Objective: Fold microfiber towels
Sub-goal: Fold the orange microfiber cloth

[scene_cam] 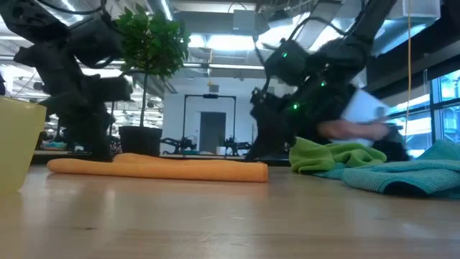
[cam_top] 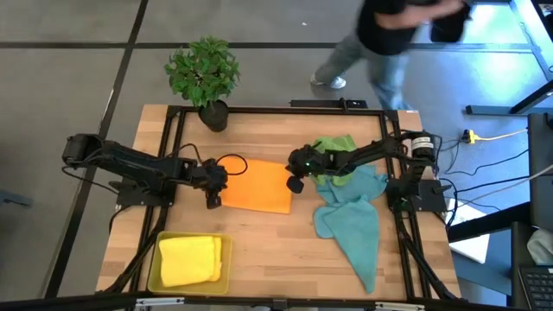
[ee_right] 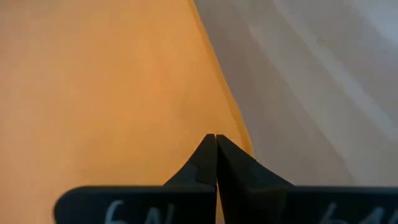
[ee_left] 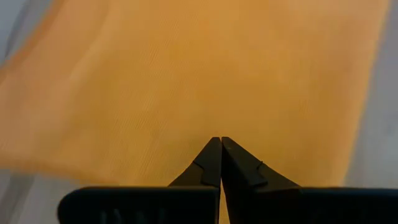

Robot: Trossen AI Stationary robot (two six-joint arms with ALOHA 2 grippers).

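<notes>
Yellow towel is sitting folded in the tray; both grippers, left and right, are over the orange towel, jaws clamped shut. Green towel and teal towels beside it are waiting.

Flat orange cloth towel mid-table; heap of green and teal cloth towels right; folded yellow cloth towel in yellow plastic tray near left.

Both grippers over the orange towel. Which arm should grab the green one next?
Right. The right gripper sits at the orange towel edge nearest the green towel; the left gripper is shut at the far edge.
</notes>
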